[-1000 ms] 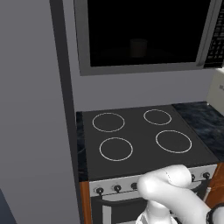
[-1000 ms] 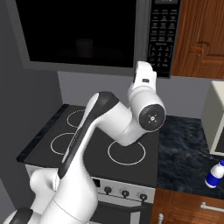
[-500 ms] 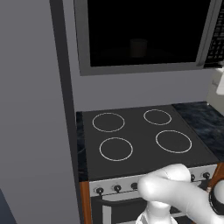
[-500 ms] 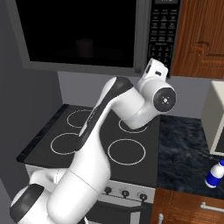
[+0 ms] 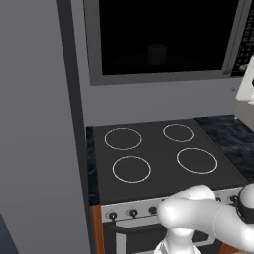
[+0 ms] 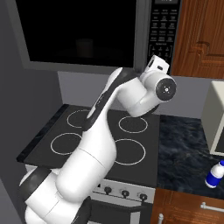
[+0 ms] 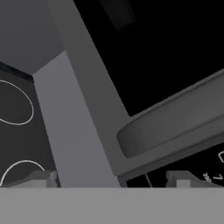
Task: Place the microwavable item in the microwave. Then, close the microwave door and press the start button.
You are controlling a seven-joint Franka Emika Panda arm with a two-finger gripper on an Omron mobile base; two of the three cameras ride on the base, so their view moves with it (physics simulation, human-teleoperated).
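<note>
The microwave (image 6: 144,65) hangs above the stove with its door (image 6: 78,35) shut. Behind the black window a faint tumbler shape (image 5: 158,53) (image 6: 84,45) stands inside. The door's long bar handle (image 7: 170,127) crosses the hand view close in front, with the black keypad panel (image 7: 192,170) just past it. My gripper (image 7: 111,181) is open with nothing between its fingertips (image 7: 37,179). In the right base view my hand (image 6: 156,65) is raised at the lower edge of the keypad (image 6: 164,26).
A black cooktop (image 5: 158,154) with several ring burners lies below the microwave, knobs along its front. A white bottle with a blue label (image 6: 215,175) stands on the dark counter (image 6: 183,148) near a cream toaster oven (image 6: 216,122). A wooden cabinet (image 6: 201,39) is at the right, a tall grey panel (image 5: 34,124) at the left.
My arm has swung to the right and the hand has risen from in front of the door to the keypad's lower end. The door stays shut.
</note>
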